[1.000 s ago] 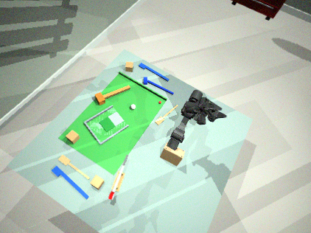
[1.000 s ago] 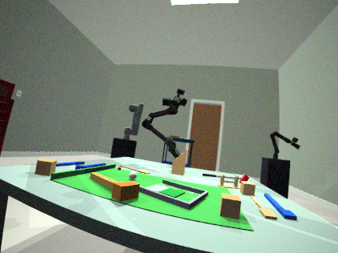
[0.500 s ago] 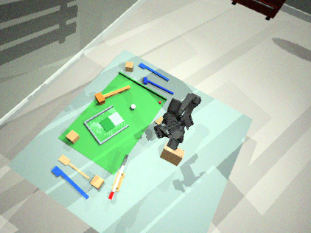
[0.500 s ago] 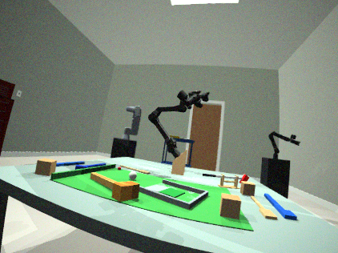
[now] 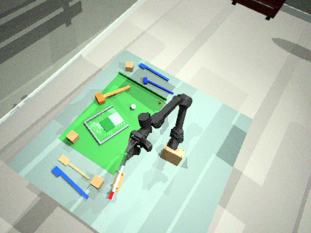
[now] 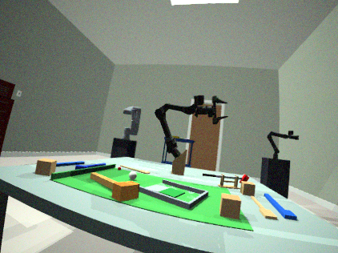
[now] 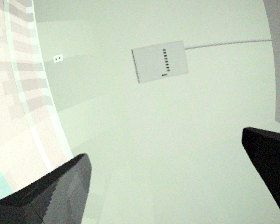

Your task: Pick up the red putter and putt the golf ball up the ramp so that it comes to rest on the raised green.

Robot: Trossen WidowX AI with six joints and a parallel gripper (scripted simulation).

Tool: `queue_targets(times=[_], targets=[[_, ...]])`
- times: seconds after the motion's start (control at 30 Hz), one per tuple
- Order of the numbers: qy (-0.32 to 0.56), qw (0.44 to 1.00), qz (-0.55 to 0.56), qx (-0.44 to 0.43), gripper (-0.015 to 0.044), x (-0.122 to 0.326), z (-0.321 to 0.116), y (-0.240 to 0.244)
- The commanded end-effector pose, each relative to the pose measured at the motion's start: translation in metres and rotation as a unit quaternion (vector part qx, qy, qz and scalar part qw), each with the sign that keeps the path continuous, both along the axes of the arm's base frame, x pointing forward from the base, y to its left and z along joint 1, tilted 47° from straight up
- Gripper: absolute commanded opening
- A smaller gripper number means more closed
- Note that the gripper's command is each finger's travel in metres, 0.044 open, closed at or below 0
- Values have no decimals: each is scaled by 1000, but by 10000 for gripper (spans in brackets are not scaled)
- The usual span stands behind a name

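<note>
Red putter (image 5: 117,183) on wooden rack, just off green mat (image 5: 110,153) corner.
Gripper (image 6: 218,110) high above mat, jaws wide apart, empty; golf ball (image 5: 133,107) on mat.

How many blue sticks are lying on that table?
3. Two blue sticks lie side by side just beyond the green mat's far edge; one lies near the table's front corner. None seem hidden.
</note>
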State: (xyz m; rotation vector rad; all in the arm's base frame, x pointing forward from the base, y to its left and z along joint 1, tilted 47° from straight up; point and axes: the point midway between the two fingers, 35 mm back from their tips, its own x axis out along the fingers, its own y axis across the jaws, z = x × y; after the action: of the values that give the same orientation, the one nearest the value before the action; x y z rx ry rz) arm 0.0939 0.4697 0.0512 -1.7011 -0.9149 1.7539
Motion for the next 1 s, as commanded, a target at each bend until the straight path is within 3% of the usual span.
queue_targets(times=[0.0, 0.3, 0.67, 0.97], targets=[[45, 985, -125, -110, 440, 39, -53, -29], [95, 862, -382, -320, 440, 98, -145, -130], [47, 598, -617, -510, 440, 128, -196, -280], [46, 593, -619, -512, 440, 123, -197, -286]])
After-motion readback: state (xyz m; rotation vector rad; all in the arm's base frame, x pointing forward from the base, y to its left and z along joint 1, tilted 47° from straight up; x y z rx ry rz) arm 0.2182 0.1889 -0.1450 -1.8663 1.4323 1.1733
